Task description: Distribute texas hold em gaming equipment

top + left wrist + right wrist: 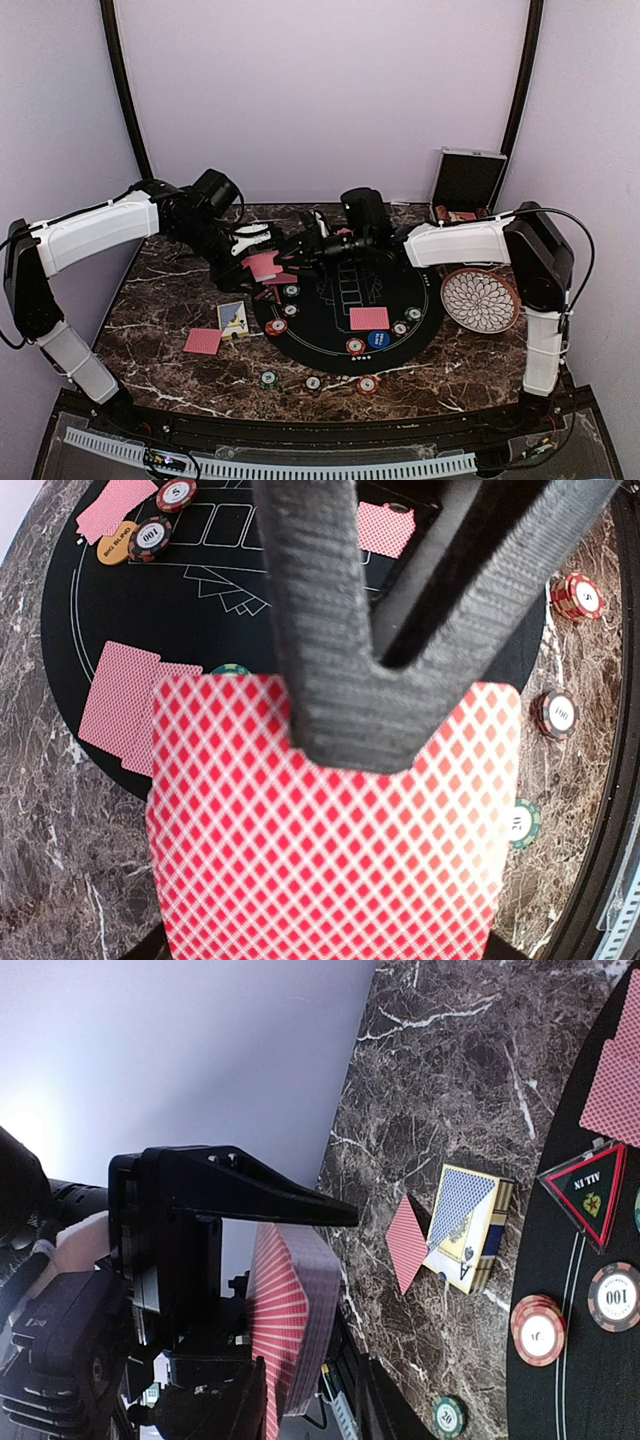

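The left gripper (355, 720) is clenched on a deck of red-backed cards (263, 266). It holds the deck in the air above the left rim of the round black mat (320, 335), a little toward the far edge of the desk. Seen from the side, the deck is a thick stack pressed between the two black fingers. The right gripper (300, 247) is just beside the deck, on its right, and it is partly open.

Several red cards lie face down on the mat. A blue button disc (377, 339) and a red chip (355, 346) lie close to one of them, on the side of the near edge. An orange button disc (115, 545) lies on the mat too.

Left of the mat, on the marble, there are another red card (203, 341) and a card box (232, 318). Three chips lie along the near edge: a green chip (268, 379), a black chip (313, 382) and a second red chip (368, 384). The white plate (481, 300) sits by the right edge, and the open case (466, 180) stands at the far right corner.
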You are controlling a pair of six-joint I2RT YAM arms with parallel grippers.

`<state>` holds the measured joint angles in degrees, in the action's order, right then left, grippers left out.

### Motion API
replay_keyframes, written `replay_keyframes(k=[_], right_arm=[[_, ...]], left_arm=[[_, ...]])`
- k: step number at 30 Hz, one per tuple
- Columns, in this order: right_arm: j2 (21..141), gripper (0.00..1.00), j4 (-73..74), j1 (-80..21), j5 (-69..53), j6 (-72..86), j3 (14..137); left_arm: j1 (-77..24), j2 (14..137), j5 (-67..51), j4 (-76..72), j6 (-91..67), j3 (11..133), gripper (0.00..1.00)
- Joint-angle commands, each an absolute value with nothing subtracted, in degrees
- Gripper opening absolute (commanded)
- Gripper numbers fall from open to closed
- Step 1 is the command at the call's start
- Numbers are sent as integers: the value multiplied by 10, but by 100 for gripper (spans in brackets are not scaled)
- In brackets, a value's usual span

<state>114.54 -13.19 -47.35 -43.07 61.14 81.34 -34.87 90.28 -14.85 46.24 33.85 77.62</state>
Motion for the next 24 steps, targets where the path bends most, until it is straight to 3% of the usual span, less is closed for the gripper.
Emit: replay_keyframes(k=[1,24], right_arm=[[1125,28,-185,-470,-448,640,794],[1109,2,-208,-458,-467,661,774]], left_arm=[[-346,883,-150,455,343,779,0],[-346,895,-133,454,351,776,0]])
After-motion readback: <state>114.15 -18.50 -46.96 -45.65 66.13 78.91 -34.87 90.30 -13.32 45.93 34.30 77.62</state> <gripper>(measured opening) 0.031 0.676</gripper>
